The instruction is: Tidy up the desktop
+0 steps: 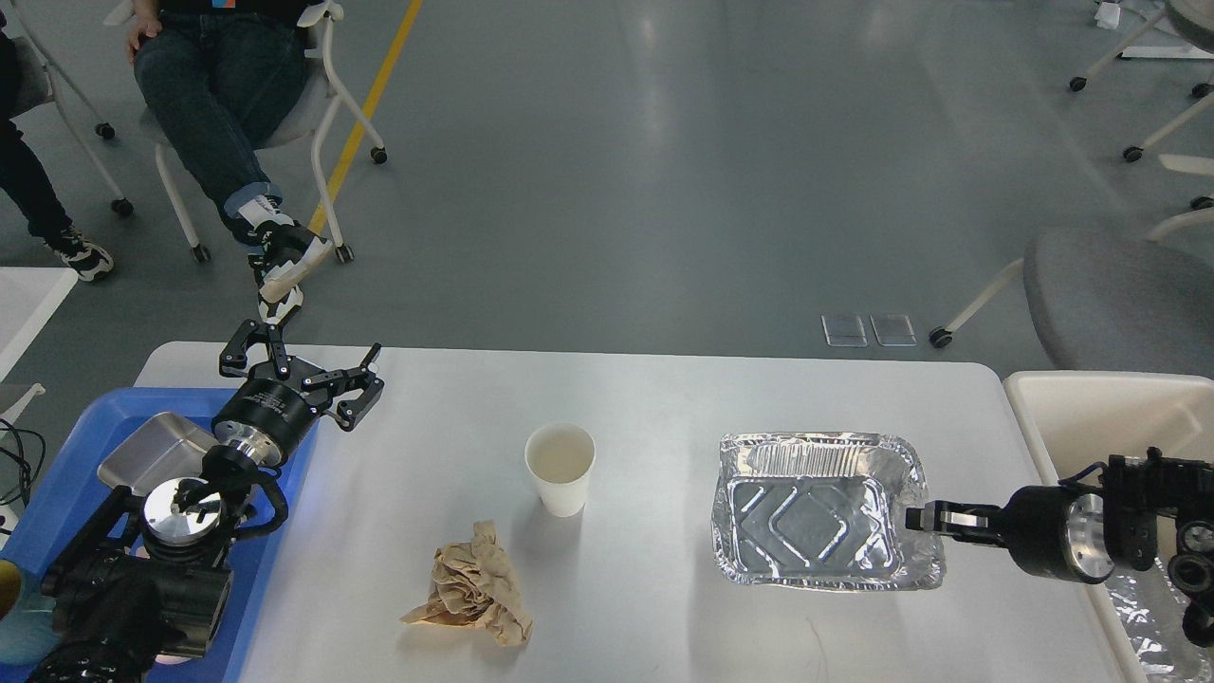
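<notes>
The white desktop (664,398) carries a white paper cup (560,467) at its middle, a crumpled brown paper wad (474,588) near the front edge, and a silver foil tray (806,512) on the right. My right gripper (918,519) reaches in from the right and is shut on the foil tray's right rim; the tray looks slightly tilted. My left gripper (303,368) hovers open over the table's far left corner, beside a blue tray (90,422), with nothing between its fingers.
A shiny metal dish (156,451) lies in the blue tray. A cream-white bin (1100,417) stands off the table's right end, with crinkled foil (1143,607) in it. A grey chair (1119,304) is behind the bin; a seated person (209,85) is beyond the far left corner.
</notes>
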`<state>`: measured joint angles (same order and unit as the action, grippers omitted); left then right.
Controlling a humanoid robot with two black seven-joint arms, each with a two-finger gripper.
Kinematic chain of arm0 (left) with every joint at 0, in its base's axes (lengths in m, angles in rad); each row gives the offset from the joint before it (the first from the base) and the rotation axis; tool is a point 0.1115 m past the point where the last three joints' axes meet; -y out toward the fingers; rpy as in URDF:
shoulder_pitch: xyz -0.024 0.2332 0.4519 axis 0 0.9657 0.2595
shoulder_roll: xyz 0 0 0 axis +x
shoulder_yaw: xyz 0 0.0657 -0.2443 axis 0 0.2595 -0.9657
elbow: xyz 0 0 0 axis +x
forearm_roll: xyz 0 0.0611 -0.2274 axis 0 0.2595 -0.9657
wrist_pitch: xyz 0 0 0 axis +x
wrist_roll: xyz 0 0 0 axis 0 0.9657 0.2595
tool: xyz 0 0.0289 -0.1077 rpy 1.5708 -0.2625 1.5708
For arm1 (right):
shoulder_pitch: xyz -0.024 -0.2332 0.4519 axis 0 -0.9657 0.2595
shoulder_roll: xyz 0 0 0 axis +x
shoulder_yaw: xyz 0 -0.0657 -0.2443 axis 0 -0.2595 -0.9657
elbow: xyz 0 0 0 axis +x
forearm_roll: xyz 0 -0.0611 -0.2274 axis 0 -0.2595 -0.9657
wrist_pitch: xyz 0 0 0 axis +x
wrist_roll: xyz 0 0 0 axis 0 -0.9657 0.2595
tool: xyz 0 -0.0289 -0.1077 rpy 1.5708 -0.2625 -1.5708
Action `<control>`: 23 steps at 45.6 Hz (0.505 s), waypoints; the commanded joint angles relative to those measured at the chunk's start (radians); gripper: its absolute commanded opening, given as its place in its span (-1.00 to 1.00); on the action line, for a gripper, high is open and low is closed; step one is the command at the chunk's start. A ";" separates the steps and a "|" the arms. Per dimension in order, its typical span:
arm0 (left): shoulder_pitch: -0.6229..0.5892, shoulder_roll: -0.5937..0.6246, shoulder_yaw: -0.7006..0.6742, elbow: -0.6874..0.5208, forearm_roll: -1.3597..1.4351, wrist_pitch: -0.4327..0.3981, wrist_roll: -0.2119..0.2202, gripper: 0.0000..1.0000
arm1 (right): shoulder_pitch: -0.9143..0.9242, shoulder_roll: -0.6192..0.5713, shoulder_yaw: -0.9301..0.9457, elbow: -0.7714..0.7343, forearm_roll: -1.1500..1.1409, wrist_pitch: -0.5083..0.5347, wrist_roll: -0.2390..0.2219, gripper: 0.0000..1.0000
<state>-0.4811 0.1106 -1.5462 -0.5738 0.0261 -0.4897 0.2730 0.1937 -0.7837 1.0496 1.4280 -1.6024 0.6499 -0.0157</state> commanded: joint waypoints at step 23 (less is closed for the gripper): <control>0.007 0.004 0.000 0.002 0.000 0.002 0.000 1.00 | 0.099 0.104 0.000 0.106 0.104 0.106 -0.162 -1.00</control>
<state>-0.4740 0.1152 -1.5462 -0.5723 0.0261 -0.4885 0.2730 0.2724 -0.7066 1.0511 1.5251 -1.5226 0.7487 -0.1366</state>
